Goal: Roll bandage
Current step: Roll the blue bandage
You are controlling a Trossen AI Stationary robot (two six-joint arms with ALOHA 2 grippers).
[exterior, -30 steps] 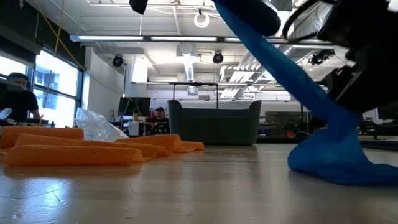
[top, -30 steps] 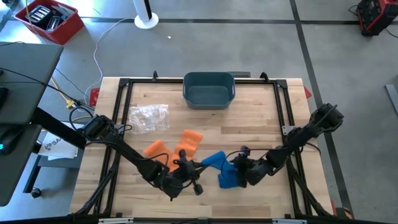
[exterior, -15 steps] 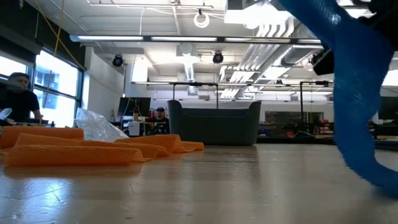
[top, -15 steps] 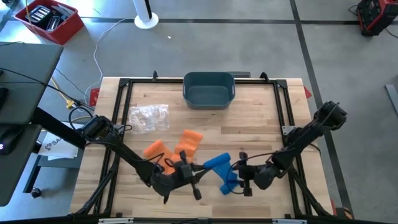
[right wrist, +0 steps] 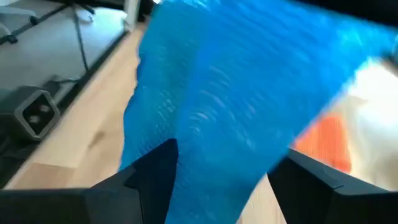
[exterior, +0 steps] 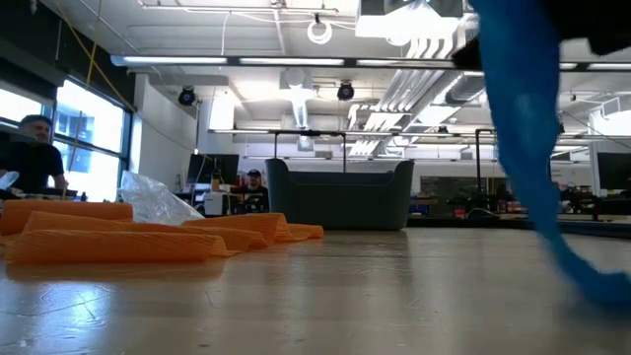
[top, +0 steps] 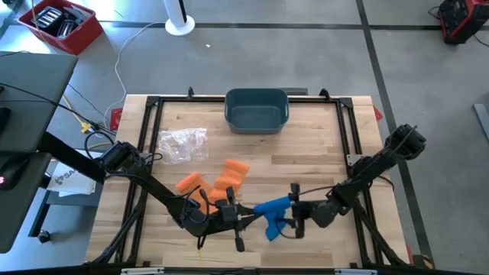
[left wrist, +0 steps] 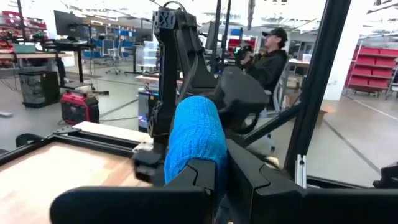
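One blue bandage (top: pixel 273 208) hangs stretched between your grippers over the table's (top: pixel 321 149) front, left gripper (top: pixel 238 218) fingers clenched on one end, right gripper (top: pixel 294 216) fingers spread around the other; rolling well under way, orange bandages (top: pixel 218 183) untouched.

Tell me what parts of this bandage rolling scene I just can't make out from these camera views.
- Low view: the left gripper is out of frame and the right one mostly so; the blue bandage hangs in from above, cut off by the top edge.
- Right wrist view: the blue bandage fills the picture, hiding most of the table and the orange bandages.
- Left wrist view: the bandage end in the left gripper hides the rest of the bandage.
- High view: the clear plastic wrapper is too small to read.
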